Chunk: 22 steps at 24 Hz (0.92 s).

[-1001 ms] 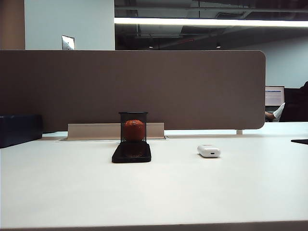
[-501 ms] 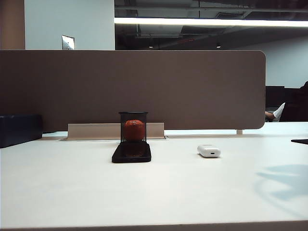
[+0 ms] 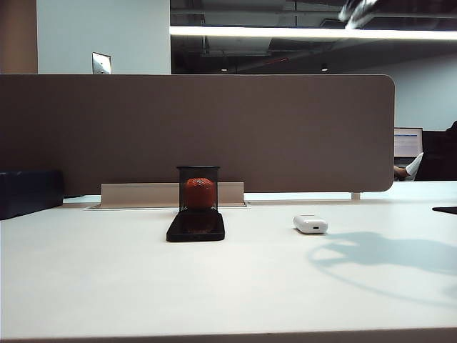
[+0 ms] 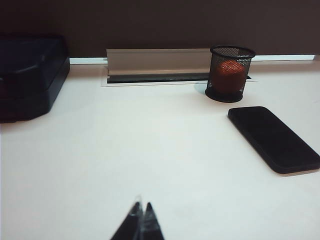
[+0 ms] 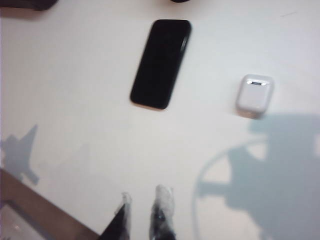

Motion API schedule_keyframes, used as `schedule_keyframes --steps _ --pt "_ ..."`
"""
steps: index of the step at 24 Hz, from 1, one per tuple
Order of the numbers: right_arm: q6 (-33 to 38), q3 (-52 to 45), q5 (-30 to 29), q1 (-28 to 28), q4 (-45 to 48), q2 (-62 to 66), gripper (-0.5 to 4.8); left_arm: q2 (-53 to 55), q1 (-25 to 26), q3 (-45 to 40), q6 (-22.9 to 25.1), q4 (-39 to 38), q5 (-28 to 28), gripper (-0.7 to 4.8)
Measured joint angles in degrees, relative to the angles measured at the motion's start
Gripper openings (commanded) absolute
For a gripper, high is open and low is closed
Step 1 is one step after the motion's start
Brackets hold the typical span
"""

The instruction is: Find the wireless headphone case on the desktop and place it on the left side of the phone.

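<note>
Currently wireless headphone case (image 5: 254, 94) lies on desktop (image 3: 235, 286), right of phone (image 5: 161, 63), well apart from right gripper (image 5: 145, 215), jaws slightly parted, empty, high above. Left gripper (image 4: 140, 222) jaws pressed together, low over desktop.

An open-plan office. A brown partition screen (image 3: 196, 132) backs the white desktop (image 3: 228, 286), with a cable tray (image 3: 143, 194) and mesh pen cup (image 3: 198, 189) far; a lit monitor (image 3: 407, 141) glows beyond, right.
</note>
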Motion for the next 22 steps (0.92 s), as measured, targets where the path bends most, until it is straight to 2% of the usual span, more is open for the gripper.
schedule_keyframes --steps 2,5,6,10,14,17,22 --pt "0.0 0.0 2.45 0.48 0.76 2.34 0.9 0.0 0.0 0.0 0.0 0.0 0.02 -0.05" --pt "-0.02 -0.02 5.73 0.85 1.33 4.96 2.09 0.0 0.0 0.0 0.0 0.0 0.02 -0.05" --pt "-0.02 -0.02 6.67 1.11 1.57 5.79 2.25 0.0 0.0 0.0 0.0 0.0 0.02 -0.05" --pt "-0.04 0.02 10.99 2.58 2.54 9.38 2.41 0.0 0.0 0.0 0.0 0.0 0.02 -0.05" --pt "-0.15 -0.02 17.22 4.85 3.37 13.29 3.31 0.0 0.0 0.0 0.0 0.0 0.02 -0.05" --pt "-0.33 -0.02 21.73 6.51 6.21 16.24 3.39 0.0 0.0 0.0 0.0 0.0 0.02 -0.05" --pt "-0.5 0.0 25.18 8.11 11.06 18.64 3.51 0.0 0.0 0.0 0.0 0.0 0.02 -0.05"
